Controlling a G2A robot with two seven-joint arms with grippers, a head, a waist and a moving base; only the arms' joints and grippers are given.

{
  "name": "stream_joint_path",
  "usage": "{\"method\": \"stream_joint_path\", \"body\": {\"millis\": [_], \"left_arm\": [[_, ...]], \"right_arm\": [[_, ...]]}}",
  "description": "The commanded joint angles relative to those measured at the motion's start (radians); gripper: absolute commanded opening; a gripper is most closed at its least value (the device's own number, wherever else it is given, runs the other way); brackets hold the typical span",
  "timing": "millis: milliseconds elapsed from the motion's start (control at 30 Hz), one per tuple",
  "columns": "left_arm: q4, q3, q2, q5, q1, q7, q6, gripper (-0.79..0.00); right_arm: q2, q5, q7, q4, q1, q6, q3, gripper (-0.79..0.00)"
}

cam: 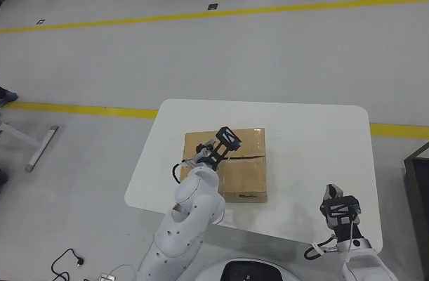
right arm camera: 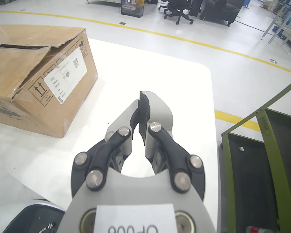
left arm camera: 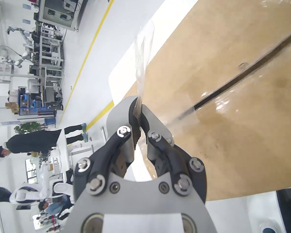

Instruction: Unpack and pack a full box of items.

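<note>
A brown cardboard box (cam: 243,163) stands on the white table (cam: 319,147), its top flaps nearly shut with a dark seam (left arm camera: 245,77) between them. My left gripper (left arm camera: 137,109) is over the box's left part (cam: 213,149), shut on a strip of clear packing tape (left arm camera: 143,56) that stands up from the box top. The box (right arm camera: 33,73) has a white label on its side and a dented, partly lifted flap. My right gripper (right arm camera: 141,112) is shut with nothing in it, low over the table's near right corner (cam: 339,205).
A green-framed dark bin (right arm camera: 257,161) stands off the table's right edge (cam: 425,175). Yellow floor lines run past the table. Bare table surface lies between the box and the right gripper.
</note>
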Motion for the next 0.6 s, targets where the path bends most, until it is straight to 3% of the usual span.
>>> {"method": "stream_joint_path", "body": {"millis": [0,567], "left_arm": [[-0.021,-0.031,0.003,0.008,0.017,0.000,0.003,-0.785],[-0.112,-0.289,0.019,0.061,0.125,-0.019,0.079,-0.785]], "right_arm": [[0.000,-0.002,0.004,0.001,0.007,-0.006,-0.010,-0.785],[-0.002,-0.034,0.035,0.040,0.056,-0.006,-0.072,-0.785]]}}
